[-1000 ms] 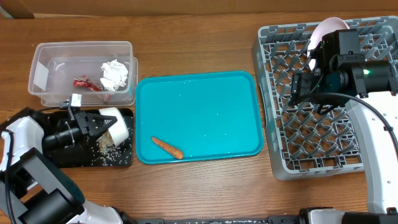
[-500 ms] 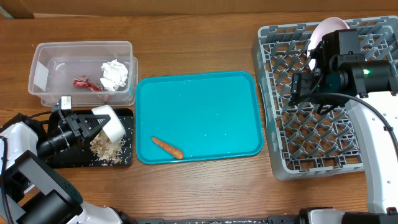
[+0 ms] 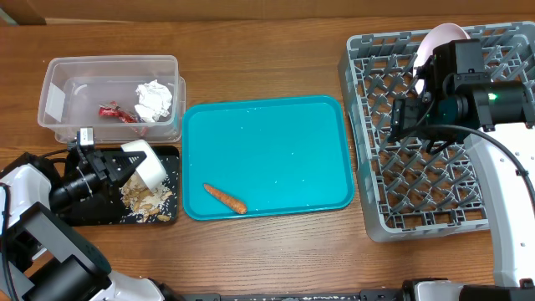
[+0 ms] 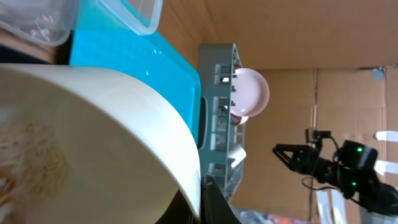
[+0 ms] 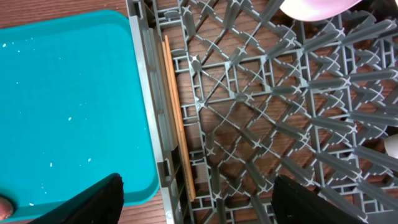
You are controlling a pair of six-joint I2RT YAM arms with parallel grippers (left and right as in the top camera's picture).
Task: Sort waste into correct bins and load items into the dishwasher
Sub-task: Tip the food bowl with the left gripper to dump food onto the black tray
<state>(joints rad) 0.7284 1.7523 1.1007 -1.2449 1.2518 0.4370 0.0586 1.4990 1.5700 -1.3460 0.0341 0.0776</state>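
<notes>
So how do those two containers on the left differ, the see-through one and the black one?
The clear tub is see-through and deep-walled; the black tray is opaque and shallow. The tub holds a crumpled tissue and a red wrapper; the tray holds beige food scraps. Both are rectangular, alike in footprint, beside the teal tray.

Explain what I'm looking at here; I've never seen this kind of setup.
Two robot arms work at a wooden table. One picture looks down from above; the other two come from cameras on each wrist. The left arm has its jaws shut on a white cup, tipped over a black tray where rice scraps lie. The right arm hangs over the grey dish rack, jaws open and empty. The rack holds a pale plate and chopsticks. A clear tub holds a tissue and red wrapper; a carrot piece lies on the teal tray.
</notes>
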